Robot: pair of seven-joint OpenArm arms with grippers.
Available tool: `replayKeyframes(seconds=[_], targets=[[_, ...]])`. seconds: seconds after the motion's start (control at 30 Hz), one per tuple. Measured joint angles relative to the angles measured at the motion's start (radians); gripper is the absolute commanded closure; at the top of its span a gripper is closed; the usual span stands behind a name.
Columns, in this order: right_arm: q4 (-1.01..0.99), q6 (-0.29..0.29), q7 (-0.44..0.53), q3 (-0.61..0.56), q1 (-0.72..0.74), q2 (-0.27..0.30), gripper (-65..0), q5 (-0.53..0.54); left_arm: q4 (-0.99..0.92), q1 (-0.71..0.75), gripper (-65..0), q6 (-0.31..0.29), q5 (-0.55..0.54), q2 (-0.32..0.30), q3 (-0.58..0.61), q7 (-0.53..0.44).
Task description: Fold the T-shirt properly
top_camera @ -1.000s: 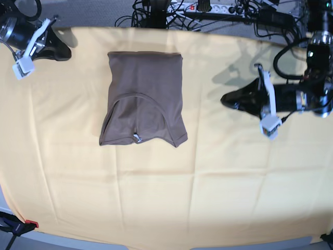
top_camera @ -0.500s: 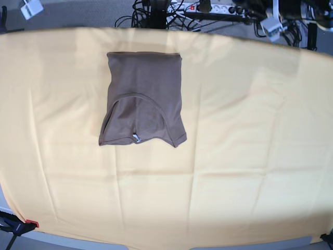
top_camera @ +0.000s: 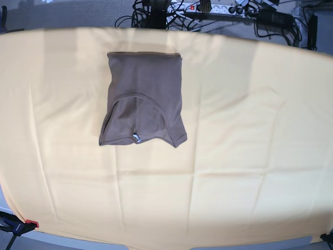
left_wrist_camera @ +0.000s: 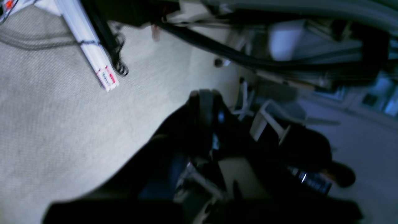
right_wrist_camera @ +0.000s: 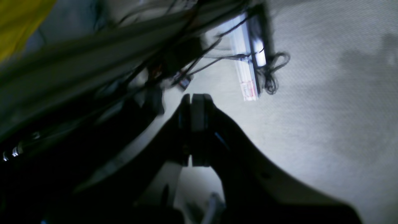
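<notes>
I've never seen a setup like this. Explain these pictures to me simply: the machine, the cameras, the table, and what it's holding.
The machine is a robot with two arms. The base view looks down on a table spread with a pale yellow cloth. A folded brown T-shirt lies there, its curved neckline towards the bottom of the picture and a small white tag showing.

The other two pictures come from cameras on the arms' wrists. In each, the dark wedge in the middle is that arm's own gripper: the left gripper and the right gripper. Both look shut, with nothing held. Behind them is grey carpet, plus a metal rail and cables. Neither wrist camera shows the shirt.
</notes>
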Motion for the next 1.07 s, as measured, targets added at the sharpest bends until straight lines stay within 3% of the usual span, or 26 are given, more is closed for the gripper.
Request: replayKeyframes(seconds=[0.13, 0.3, 0.37, 0.47, 0.57, 0.63, 0.77, 0.93, 1.07], targets=[[-0.235, 0.0, 0.173, -0.082, 0.152, 0.0, 0.0, -0.249, -0.281, -0.154, 0.0, 0.003, 0.187, 0.057, 0.047, -0.197], [-0.518, -0.003, 0.501, -0.223, 0.315, 0.011, 0.0, -0.563, -0.619, -0.317, 0.0, 0.021, 0.486, 0.101, 0.137, -0.575], [-0.612, -0.007, 0.666, -0.298, 0.369, 0.012, 0.0, -0.695, -0.721, -0.371, 0.0, 0.113, 0.584, 0.111, 0.186, -0.734], [-0.719, -0.16, 0.858, -0.422, 0.436, 0.009, 0.0, -0.866, -0.829, -0.427, 0.0, 0.28, 0.681, 0.117, 0.259, -0.991], [-0.784, -0.316, 0.89, -0.54, 0.476, 0.003, 0.0, -0.907, -0.885, -0.446, 0.0, 0.435, 0.716, 0.132, 0.333, -1.191], [-0.792, -0.394, 0.892, -0.601, 0.486, 0.002, 0.0, -0.907, -0.904, -0.445, 0.0, 0.504, 0.716, 0.158, 0.385, -1.229], [-0.792, -0.452, 0.895, -0.697, 0.499, -0.022, 0.0, -0.906, -0.919, -0.438, 0.0, 0.599, 0.718, 0.243, 0.463, -1.221], [-0.792, -0.477, 0.901, -0.772, 0.49, -0.051, 0.0, -0.907, -0.918, -0.443, 0.0, 0.638, 0.727, 0.327, 0.472, -1.214], [-0.792, -0.484, 0.902, -0.788, 0.492, -0.05, 0.0, -0.907, -0.919, -0.44, 0.0, 0.63, 0.719, 0.364, 0.472, -1.213]])
